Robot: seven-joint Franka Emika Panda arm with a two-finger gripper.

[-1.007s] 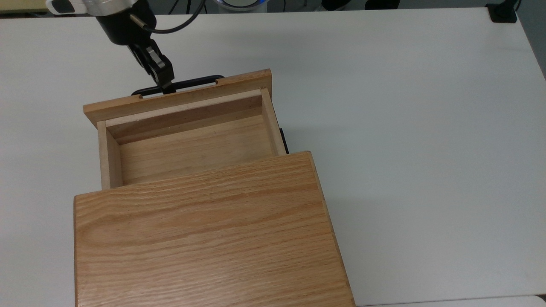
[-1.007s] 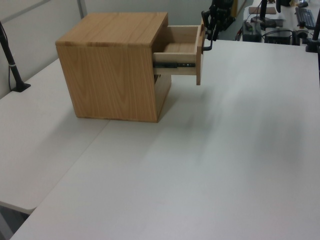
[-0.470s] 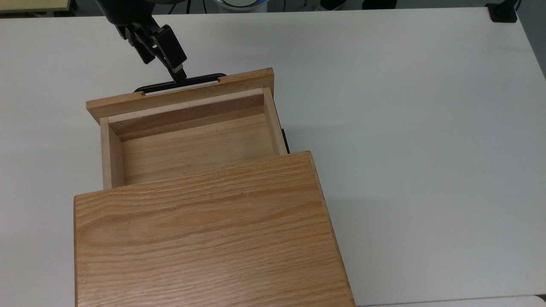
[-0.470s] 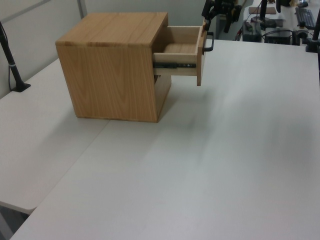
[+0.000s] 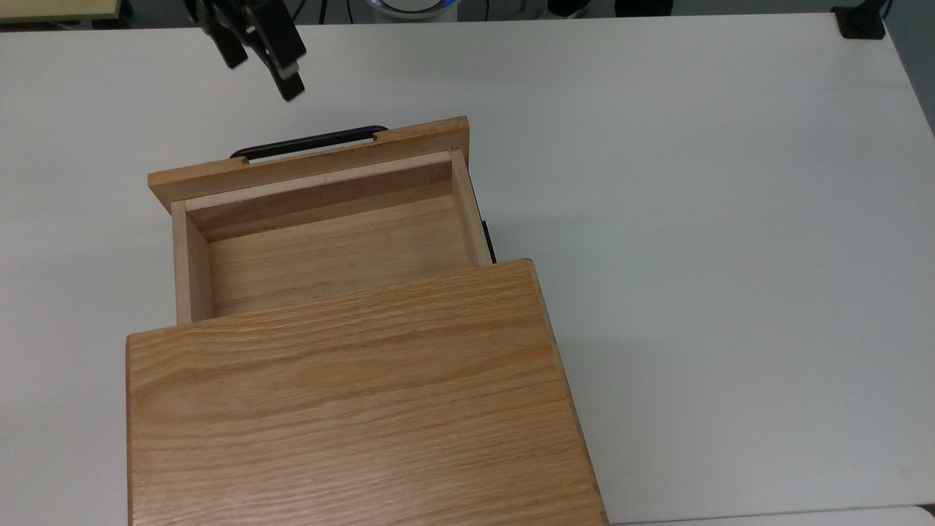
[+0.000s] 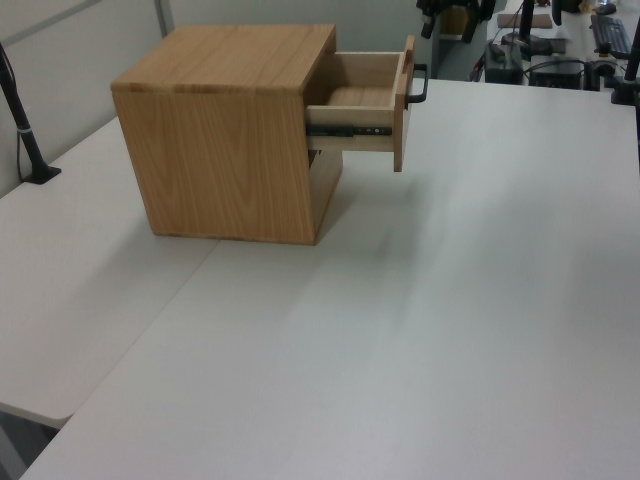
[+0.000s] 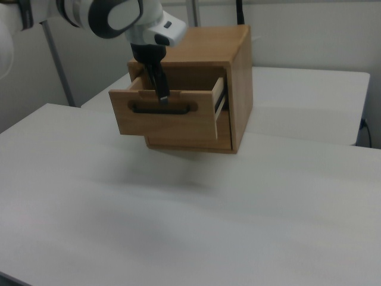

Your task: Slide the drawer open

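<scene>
The drawer [image 5: 329,248] is pulled well out of the oak cabinet [image 5: 350,409], and its inside is bare. Its black bar handle [image 5: 310,140] runs along the front panel [image 5: 307,166] and nothing touches it. My gripper [image 5: 263,73] hangs open beyond the handle, near the top view's upper left edge, holding nothing. In the right view the gripper [image 7: 161,95] points down in front of the drawer front [image 7: 178,122], just above its handle [image 7: 164,108]. The left view shows the drawer [image 6: 365,100] sticking out to the left view's right, handle [image 6: 420,85] free.
The cabinet stands on a wide white table [image 5: 694,219]. A black clamp [image 5: 862,20] sits at the top view's far right corner. A black post [image 6: 25,130] stands at the left view's left edge, and desk clutter [image 6: 560,50] lies behind the table.
The gripper has let go of the handle and drawn back and up, toward the top view's upper edge. The drawer slid out slightly, then stayed still.
</scene>
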